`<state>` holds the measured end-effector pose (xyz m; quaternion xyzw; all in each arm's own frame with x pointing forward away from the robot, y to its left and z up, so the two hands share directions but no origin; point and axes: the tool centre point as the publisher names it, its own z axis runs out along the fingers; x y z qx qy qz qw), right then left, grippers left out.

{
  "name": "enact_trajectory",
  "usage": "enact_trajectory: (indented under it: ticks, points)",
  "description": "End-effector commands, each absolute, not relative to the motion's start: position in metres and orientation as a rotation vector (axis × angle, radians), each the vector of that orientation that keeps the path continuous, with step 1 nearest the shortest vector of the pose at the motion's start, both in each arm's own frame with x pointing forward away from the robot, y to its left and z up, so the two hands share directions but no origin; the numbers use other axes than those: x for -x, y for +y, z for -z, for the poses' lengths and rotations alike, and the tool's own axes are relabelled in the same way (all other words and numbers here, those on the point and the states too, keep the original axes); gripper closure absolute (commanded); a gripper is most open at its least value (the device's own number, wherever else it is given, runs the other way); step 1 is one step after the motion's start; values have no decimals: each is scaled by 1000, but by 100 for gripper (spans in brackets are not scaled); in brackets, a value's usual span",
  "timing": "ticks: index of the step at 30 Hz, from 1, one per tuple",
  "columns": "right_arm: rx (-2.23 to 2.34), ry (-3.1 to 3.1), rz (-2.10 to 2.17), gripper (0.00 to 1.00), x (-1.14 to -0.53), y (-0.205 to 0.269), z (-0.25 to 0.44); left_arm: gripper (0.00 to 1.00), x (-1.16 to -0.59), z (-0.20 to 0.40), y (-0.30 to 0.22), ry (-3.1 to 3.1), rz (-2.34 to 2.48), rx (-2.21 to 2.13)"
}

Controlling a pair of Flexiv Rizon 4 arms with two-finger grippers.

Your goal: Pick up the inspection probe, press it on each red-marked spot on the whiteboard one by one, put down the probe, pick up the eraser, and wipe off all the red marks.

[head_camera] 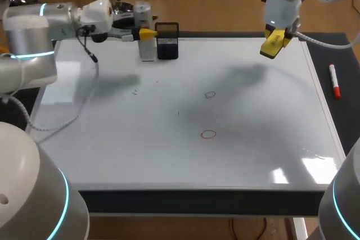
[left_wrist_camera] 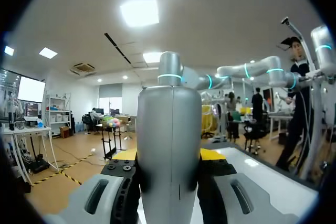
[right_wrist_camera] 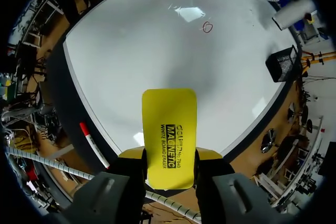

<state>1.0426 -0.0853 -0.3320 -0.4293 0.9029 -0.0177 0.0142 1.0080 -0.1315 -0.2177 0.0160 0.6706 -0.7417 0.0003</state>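
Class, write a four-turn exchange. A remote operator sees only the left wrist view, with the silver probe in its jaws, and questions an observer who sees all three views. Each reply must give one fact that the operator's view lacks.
Operator: I see only the probe, clamped in the left jaws. What is drawn on the whiteboard?
Observer: There are two marks, a far red circle and a near red circle, both around the middle of the board.
Operator: Where is the eraser?
Observer: It is clamped in the right jaws, held in the air near the whiteboard's far right corner.
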Motion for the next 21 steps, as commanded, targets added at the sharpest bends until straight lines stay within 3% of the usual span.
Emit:
enact_trajectory:
  ticks: [1,21]
  points:
    - [1340,2811,60,100,-1042,-86,331,100,-1016,220,-160,2142,2392,-160]
    - [1340,2811,60,100,-1042,-86,331,100,-970,228,-247,2270,2541,-467]
